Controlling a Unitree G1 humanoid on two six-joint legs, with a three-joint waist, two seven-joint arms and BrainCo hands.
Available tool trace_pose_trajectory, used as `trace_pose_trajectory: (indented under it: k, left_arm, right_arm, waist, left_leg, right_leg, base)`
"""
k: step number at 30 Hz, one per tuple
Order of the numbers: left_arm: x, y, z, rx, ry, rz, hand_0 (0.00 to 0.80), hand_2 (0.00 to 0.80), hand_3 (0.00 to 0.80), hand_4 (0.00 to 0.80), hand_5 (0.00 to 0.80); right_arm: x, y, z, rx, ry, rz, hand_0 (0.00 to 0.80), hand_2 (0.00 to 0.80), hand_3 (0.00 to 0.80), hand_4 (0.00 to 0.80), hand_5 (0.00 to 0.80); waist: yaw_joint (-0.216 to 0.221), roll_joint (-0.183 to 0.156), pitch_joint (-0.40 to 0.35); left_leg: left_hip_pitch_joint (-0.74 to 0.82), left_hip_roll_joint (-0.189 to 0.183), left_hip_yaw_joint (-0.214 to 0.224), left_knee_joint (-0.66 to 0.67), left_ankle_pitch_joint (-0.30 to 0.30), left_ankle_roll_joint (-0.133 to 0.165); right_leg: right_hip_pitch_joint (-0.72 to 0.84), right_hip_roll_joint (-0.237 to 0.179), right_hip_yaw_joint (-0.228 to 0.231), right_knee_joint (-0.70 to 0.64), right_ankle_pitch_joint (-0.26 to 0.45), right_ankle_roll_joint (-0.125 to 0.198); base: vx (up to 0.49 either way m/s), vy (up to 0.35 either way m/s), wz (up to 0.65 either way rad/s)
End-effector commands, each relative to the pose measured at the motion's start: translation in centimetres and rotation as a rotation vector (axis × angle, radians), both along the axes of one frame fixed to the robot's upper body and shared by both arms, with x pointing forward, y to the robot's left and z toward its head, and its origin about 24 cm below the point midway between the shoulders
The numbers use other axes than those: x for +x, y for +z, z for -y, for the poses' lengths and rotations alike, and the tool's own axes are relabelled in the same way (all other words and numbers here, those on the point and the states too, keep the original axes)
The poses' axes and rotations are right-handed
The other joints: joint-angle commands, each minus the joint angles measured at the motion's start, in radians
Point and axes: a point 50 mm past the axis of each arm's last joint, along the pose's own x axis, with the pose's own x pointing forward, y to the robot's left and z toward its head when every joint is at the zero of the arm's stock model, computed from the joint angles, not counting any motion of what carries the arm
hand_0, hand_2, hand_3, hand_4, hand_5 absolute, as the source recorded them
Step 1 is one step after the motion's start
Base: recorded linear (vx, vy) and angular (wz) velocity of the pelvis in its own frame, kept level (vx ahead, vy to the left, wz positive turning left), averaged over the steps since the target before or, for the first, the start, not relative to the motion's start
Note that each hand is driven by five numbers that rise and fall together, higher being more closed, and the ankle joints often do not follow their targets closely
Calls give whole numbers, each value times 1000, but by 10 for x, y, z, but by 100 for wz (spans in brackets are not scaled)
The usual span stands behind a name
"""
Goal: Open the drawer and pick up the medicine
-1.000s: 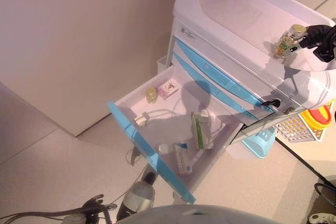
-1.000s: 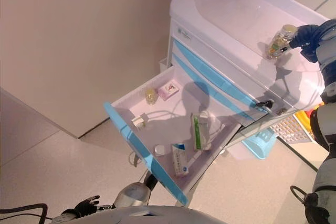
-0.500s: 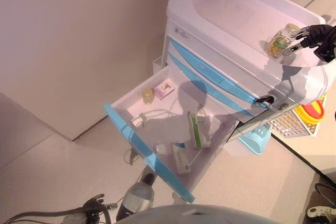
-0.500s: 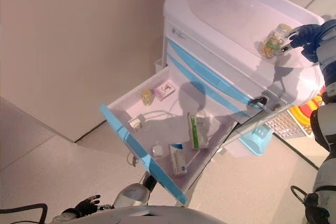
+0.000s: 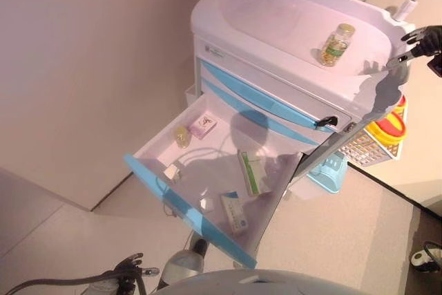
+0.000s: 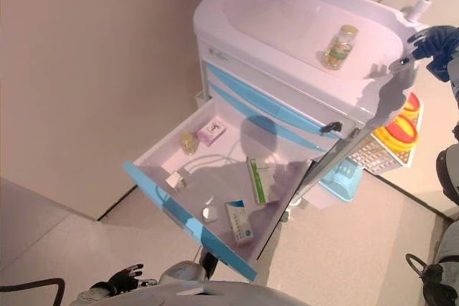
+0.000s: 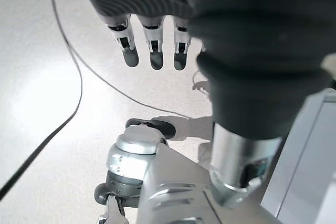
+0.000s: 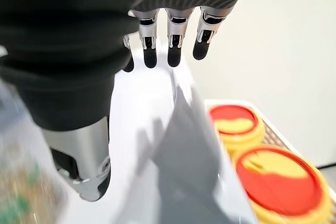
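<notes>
The left hand [image 7: 152, 40] is seen low over the floor, fingers hanging straight and relaxed, nothing held. The blue-fronted drawer [image 5: 186, 208] is found pulled wide open from the white cart [image 5: 276, 15], and inside it a small yellow bottle [image 5: 181, 135], a pink box [image 5: 202, 126], a green-and-white box [image 5: 249, 171] and a blue-and-white box [image 5: 235, 212] are laid. On the cart top the medicine bottle [image 5: 335, 43] is stood upright, clear of any fingers. Further right, the right hand [image 5: 421, 36] is held over the cart's right edge, fingers extended and empty, well apart from the bottle. Beside the cart, yellow containers with red lids [image 8: 262, 150] are seen in a white basket [image 5: 369, 146].
</notes>
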Motion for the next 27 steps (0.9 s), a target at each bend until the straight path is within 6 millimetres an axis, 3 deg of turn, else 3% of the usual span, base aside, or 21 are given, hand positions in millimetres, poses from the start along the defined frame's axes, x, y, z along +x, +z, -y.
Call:
trace_pose_trajectory:
  k: [1,5,10,13,15,17,20,22,23,27]
  left_arm:
    - [-2,3,-7,24,-107,-32,0,0,0,0,0]
    - [-1,0,1,9,-150,-39,0,0,0,0,0]
    - [6,-2,12,-5,-212,-31,0,0,0,0,0]
    - [17,-3,23,-22,-226,4,0,0,0,0,0]
    - [20,-2,25,-27,-233,20,0,0,0,0,0]
    - [26,-3,33,-35,-241,49,0,0,0,0,0]
    - [30,-4,45,-41,-260,80,0,0,0,0,0]
    - [36,-3,54,-49,-286,127,0,0,0,0,0]
    - [38,-2,57,-47,-303,140,0,0,0,0,0]
    - [71,10,71,32,-444,291,0,0,0,0,0]
  right_arm:
    - [-23,80,2,-97,-31,441,0,0,0,0,0]
    - [-25,83,-6,73,-15,729,0,0,0,0,0]
    - [-23,36,-4,293,-57,893,0,0,0,0,0]
    - [-23,-19,-8,390,-61,923,0,0,0,0,0]
    - [-25,-45,-11,457,-56,926,0,0,0,0,0]
    - [-33,-97,-26,584,-43,912,0,0,0,0,0]
    - [-52,-161,-52,587,-39,861,0,0,0,0,0]
    - [-67,-193,-63,619,-42,827,0,0,0,0,0]
    - [-70,-199,-64,652,-56,827,0,0,0,0,0]
    - [-90,-251,-77,765,-140,765,0,0,0,0,0]
  waist:
    - [-18,-29,-41]
    - [-43,-17,-46]
    - [-79,3,-51]
    - [-114,24,-41]
    - [-125,29,-38]
    - [-153,47,-29]
    - [-184,65,-16]
    - [-199,76,-8]
    - [-203,79,-5]
    - [-237,111,46]
  left_leg:
    - [52,-18,54,31,-161,17]
    - [54,-14,75,36,-172,12]
    - [49,-7,108,49,-189,7]
    - [47,0,138,57,-198,6]
    - [47,3,149,58,-202,6]
    - [42,7,162,57,-203,7]
    - [35,14,180,57,-204,8]
    - [25,17,192,64,-207,10]
    - [22,18,196,66,-207,10]
    - [-24,20,209,90,-206,11]
  right_leg:
    - [-80,-26,67,39,72,44]
    - [-82,-19,89,16,81,45]
    - [-93,-16,118,3,84,44]
    - [-101,-14,130,-4,88,45]
    - [-105,-12,137,-3,87,45]
    - [-116,-9,147,-3,87,44]
    - [-132,-6,159,0,87,45]
    - [-147,-6,164,6,87,45]
    - [-152,-6,165,8,86,46]
    - [-203,-3,176,33,85,43]
  base:
    - [-102,-27,-13]
    - [-71,-22,-25]
    - [-70,-23,-26]
    - [-57,-33,-22]
    - [-36,-21,-31]
    - [-36,-14,-35]
    - [-22,-27,-28]
    - [-40,-8,-23]
    - [-72,2,-30]
    - [-135,10,-27]
